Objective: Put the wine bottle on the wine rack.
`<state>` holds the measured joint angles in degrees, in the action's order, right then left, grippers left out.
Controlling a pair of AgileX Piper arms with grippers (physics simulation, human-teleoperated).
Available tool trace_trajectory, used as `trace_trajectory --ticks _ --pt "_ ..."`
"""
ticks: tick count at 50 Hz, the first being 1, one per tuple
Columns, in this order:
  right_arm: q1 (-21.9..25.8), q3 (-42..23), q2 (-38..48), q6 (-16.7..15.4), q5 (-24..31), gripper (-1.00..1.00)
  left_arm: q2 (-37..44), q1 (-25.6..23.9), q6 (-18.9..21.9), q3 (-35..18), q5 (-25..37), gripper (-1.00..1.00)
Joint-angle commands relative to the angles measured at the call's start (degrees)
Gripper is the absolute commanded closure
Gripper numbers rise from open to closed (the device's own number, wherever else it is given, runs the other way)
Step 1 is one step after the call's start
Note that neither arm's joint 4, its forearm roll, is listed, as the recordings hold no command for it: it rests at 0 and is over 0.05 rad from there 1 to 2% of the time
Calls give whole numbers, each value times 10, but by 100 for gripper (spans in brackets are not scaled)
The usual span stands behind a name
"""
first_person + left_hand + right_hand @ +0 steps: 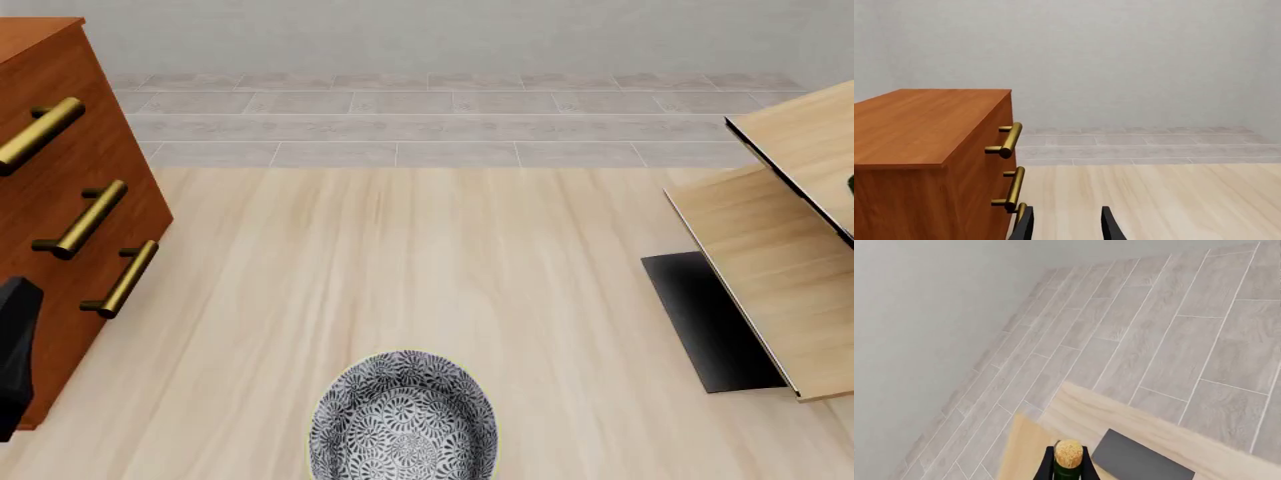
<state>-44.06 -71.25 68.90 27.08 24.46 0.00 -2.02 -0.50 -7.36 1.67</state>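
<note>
The wine bottle (1067,471) shows in the right wrist view: dark green neck with its tan cork (1069,452). My right gripper (1067,464) is shut on the neck, a black finger on each side. Below it lie a tan slanted panel (1019,455) and the dark base (1141,462) of the wine rack. In the front view the wine rack (767,265) stands at the right edge, with its black base (707,320) on the table. My left gripper (1066,225) is open and empty beside the cabinet.
A reddish-brown drawer cabinet (67,200) with brass handles (84,218) stands at the left; it also shows in the left wrist view (921,130). A black part of the left arm (14,345) is in front of it. A patterned bowl (403,415) sits front centre.
</note>
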Motion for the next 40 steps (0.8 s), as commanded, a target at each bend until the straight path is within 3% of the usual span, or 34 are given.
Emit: trace_trajectory --ticks 1,40 --pt "1 39 36 8 -5 100 0 1 2 2 -2 -100" --pt "-3 45 67 -4 -28 100 0 12 1 15 -14 -100"
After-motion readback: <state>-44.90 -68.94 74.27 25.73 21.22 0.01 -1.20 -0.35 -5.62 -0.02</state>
